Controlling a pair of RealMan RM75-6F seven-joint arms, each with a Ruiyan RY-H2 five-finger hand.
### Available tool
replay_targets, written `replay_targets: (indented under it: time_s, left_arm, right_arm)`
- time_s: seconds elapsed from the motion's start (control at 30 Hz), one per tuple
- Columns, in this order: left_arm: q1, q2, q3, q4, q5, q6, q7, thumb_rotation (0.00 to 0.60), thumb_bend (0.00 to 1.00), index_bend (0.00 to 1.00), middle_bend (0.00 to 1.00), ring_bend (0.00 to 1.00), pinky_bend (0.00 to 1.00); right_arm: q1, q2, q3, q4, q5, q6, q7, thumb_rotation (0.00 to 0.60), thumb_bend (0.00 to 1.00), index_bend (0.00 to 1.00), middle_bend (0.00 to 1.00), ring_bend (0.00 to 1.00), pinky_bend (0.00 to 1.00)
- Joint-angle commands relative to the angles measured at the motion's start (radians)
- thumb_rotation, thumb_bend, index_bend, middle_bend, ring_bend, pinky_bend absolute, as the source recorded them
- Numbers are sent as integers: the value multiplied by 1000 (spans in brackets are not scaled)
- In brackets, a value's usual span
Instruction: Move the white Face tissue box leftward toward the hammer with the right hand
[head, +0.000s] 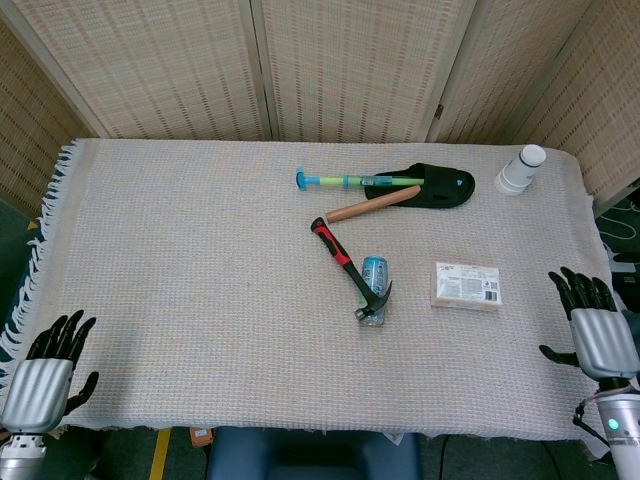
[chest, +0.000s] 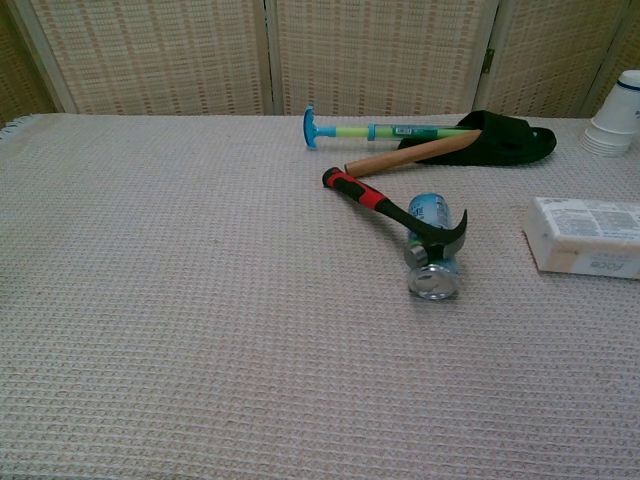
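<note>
Head view, right hand (head: 593, 332) spread, near tissue box (head: 466, 285)

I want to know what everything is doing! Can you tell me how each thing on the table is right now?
tissue box: lying flat, untouched
hammer: lying down, head on the can
can: tipped on its side
cups: stacked, upside down
slipper: lying flat
right robot hand: open, empty
left robot hand: open, empty

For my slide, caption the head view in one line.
Right hand open beside the white tissue box, hammer lying across a can to its left.
</note>
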Motion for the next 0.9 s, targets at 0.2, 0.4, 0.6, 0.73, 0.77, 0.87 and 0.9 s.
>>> replay_targets:
  time_s: [0.2, 0.4, 0.6, 0.73, 0.77, 0.87, 0.9]
  left_arm:
    - [-1, 4, -2, 3, -8, -9, -9, 600, 344, 100, 0, 0, 152]
    - [-1, 9, -7, 2, -15, -10, -20, 600, 344, 100, 0, 0, 151]
    - [-1, 11, -7, 2, -14, -12, -25, 600, 343, 100, 0, 0, 151]
    - [-1, 11, -6, 1, -10, -13, -23, 600, 344, 99, 0, 0, 151]
    - [-1, 11, -6, 1, -10, -13, -23, 600, 344, 100, 0, 0, 152]
    - [0, 11, -7, 1, -12, -12, -24, 600, 343, 100, 0, 0, 151]
    - [0, 11, -8, 1, -14, -12, -25, 600, 344, 99, 0, 0, 151]
  right_arm:
    - [277, -126, 89, 90, 264, -314, -231, 600, 0, 0, 0, 0, 0]
    - [389, -216, 104, 150, 455, -372, -334, 600, 0, 0, 0, 0, 0]
    - [446, -259, 82, 186, 549, -383, -379, 600, 0, 0, 0, 0, 0]
    - [470, -276, 65, 208, 593, -391, -390, 600, 0, 0, 0, 0, 0]
    - [475, -280, 61, 213, 601, -392, -391, 600, 0, 0, 0, 0, 0]
    - [490, -292, 50, 228, 615, -400, -389, 600, 0, 0, 7, 0, 0]
    - [495, -296, 46, 232, 620, -404, -387, 600, 0, 0, 19, 0, 0]
